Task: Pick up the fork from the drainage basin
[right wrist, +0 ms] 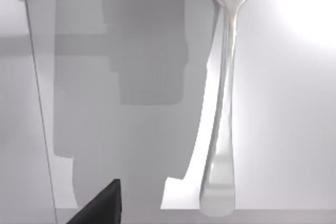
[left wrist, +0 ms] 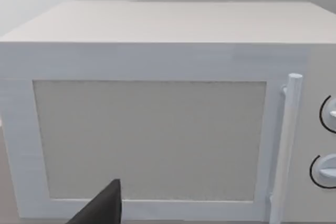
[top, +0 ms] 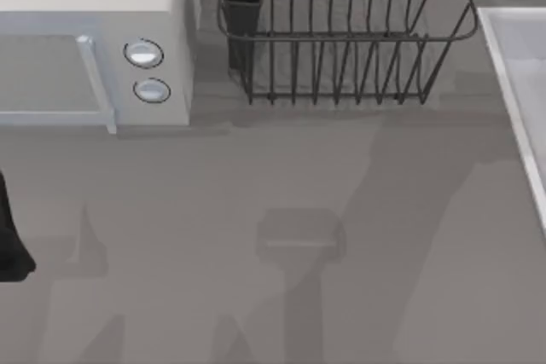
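From above, the grey surface [top: 281,210] carries a white microwave [top: 94,40] at the left, a black wire dish rack [top: 341,31] at the middle back, and the pale rim of a basin [top: 512,83] at the right edge. The left arm [top: 10,240] sits at the far left edge.

The left wrist view faces the microwave door [left wrist: 149,140] and its handle [left wrist: 286,145]; whether the left end effector is spread or pressed together I cannot tell.

The right wrist view looks down on the fork [right wrist: 223,103] lying flat on the basin floor [right wrist: 283,103], its long axis running up the picture, the wider rounded end at the upper edge. The right end effector's state I cannot tell.
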